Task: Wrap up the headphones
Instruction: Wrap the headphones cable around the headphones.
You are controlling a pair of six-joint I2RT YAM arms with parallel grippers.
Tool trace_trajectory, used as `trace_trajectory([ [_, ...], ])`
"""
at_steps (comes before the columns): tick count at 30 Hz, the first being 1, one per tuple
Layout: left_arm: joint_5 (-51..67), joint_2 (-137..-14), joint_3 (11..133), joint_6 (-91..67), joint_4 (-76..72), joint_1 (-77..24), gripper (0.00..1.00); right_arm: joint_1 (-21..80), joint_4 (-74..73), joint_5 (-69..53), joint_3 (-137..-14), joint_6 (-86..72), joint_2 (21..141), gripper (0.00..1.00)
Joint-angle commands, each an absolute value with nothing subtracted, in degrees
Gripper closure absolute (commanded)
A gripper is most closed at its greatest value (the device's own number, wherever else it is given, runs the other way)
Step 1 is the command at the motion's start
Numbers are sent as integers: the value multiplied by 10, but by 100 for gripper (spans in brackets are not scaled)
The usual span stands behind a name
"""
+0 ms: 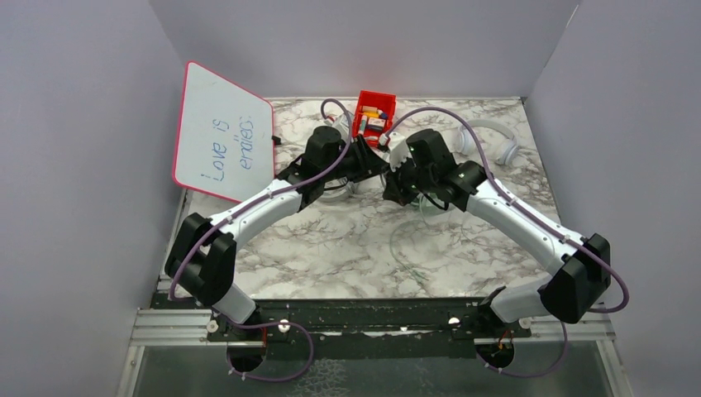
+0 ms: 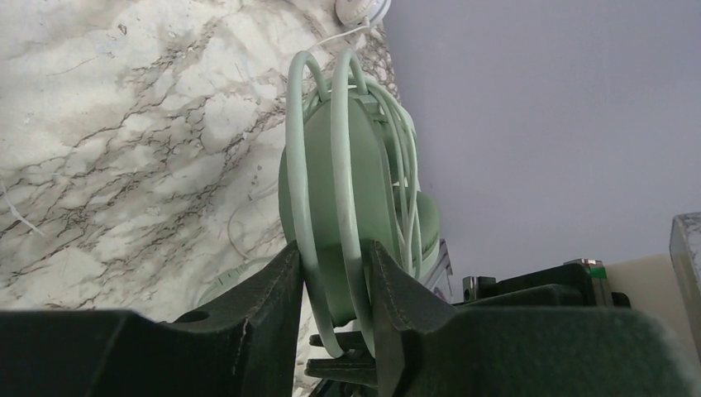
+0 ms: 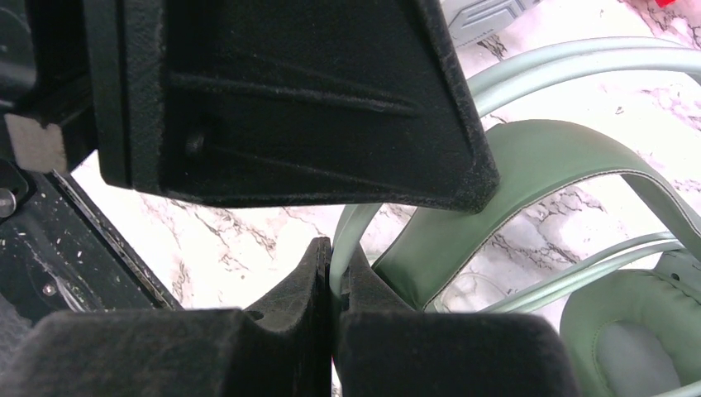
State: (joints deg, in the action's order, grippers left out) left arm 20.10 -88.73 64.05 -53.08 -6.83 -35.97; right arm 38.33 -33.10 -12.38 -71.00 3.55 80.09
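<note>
- Table (image 1: 347,248): the work sits mid-table toward the far side, just near of the red bin (image 1: 374,112). A white headset (image 1: 494,136) lies far right, apart from both arms.
- Mint headset (image 2: 339,182): held between the two grippers, with several cable loops round its band and cup.
- Left gripper (image 2: 333,252): clenched on the headset's band. It should hold firm so the loops cannot slip.
- Right gripper (image 3: 332,248): pinched tight on the thin cable (image 3: 345,240) (so it looks). The next turn should go on taut, beside the others and clear of the left fingers.

A marble-patterned bench (image 1: 347,240) carries a red bin (image 1: 376,94) of small items at twelve o'clock; a pink-edged whiteboard (image 1: 223,132) with blue handwriting leans at ten o'clock.
</note>
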Motion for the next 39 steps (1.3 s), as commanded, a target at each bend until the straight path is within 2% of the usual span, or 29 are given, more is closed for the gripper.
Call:
trace_trajectory([
  [1,218,-895,646,-516,-71,-372,63,402,-301,-112,-745,60,805,100],
  [4,211,-894,645,-510,-61,-373,57,405,-302,-102,-749,58,808,100],
  [6,207,-894,642,-508,-61,-374,59,407,-311,-91,-757,59,812,100],
  [9,207,-899,637,-512,-73,-374,75,408,-316,-84,-758,62,816,100],
  [11,214,-906,638,-514,-77,-374,90,408,-320,-80,-753,57,819,99],
  [14,216,-906,623,-515,-93,-372,100,408,-315,-72,-733,48,816,90],
  [22,248,-910,596,-511,-125,-349,100,408,-341,-47,-730,-19,792,47],
  [29,265,-911,595,-505,-126,-338,100,386,-402,11,-763,-91,749,22],
  [31,270,-910,593,-504,-130,-335,100,301,-400,-56,-757,-116,738,20],
  [34,261,-906,585,-507,-133,-335,100,154,-361,-210,-712,-171,720,21],
  [39,237,-901,576,-505,-121,-335,100,94,-349,-202,-649,-226,740,21],
])
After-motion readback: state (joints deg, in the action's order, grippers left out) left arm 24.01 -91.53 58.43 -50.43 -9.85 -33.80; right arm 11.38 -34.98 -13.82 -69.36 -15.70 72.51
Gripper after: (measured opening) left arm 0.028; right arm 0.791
